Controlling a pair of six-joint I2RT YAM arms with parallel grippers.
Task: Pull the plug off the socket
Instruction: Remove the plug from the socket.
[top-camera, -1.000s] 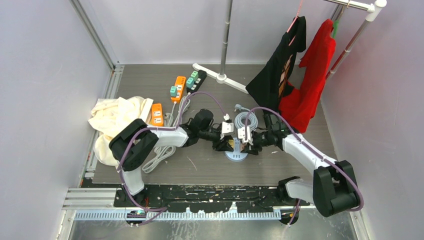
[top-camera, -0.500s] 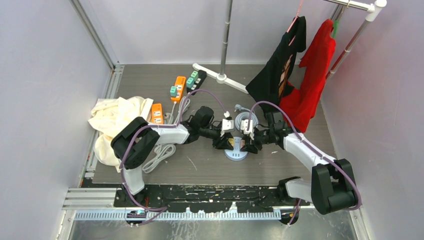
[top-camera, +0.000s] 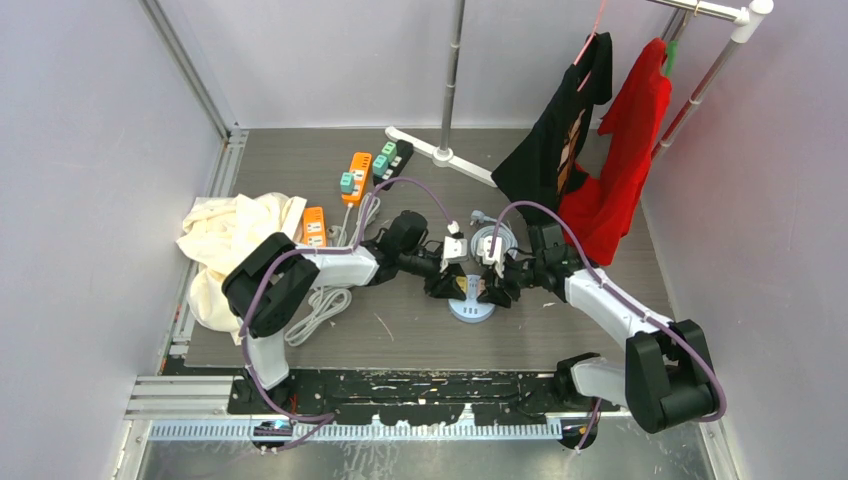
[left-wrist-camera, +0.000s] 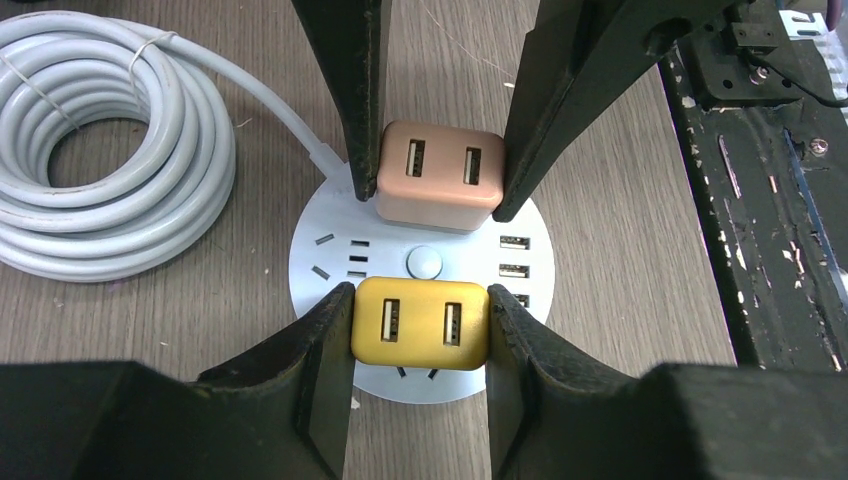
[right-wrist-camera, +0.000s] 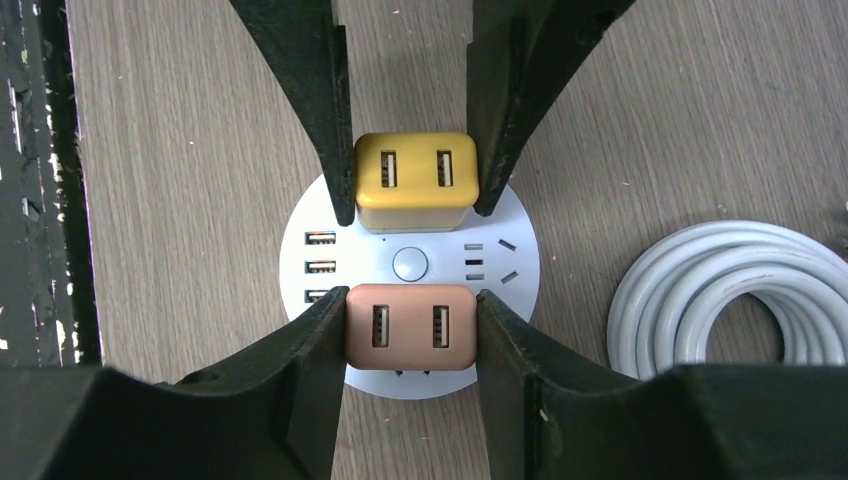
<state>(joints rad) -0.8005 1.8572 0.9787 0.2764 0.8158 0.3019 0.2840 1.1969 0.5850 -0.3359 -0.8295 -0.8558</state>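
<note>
Clamping the yellow plug (left-wrist-camera: 420, 325) with my left claw (left-wrist-camera: 418, 310) and the pink plug (right-wrist-camera: 410, 328) with my right claw (right-wrist-camera: 410, 310), both seated on the round socket (left-wrist-camera: 318, 270), I have a coiled cable (left-wrist-camera: 110, 150) just beside. Both wrists sit slightly farther back than a second ago. The wrist views show these grips; from above they are partly hidden.

Cream cloth (top-camera: 235, 240) lies just beside an orange power strip (top-camera: 314, 228) — black shirt (top-camera: 560, 150) and red shirt (top-camera: 625, 160) hang right.

Grey wood-grain floor (top-camera: 420, 338) between pale lilac walls (top-camera: 90, 150)
</note>
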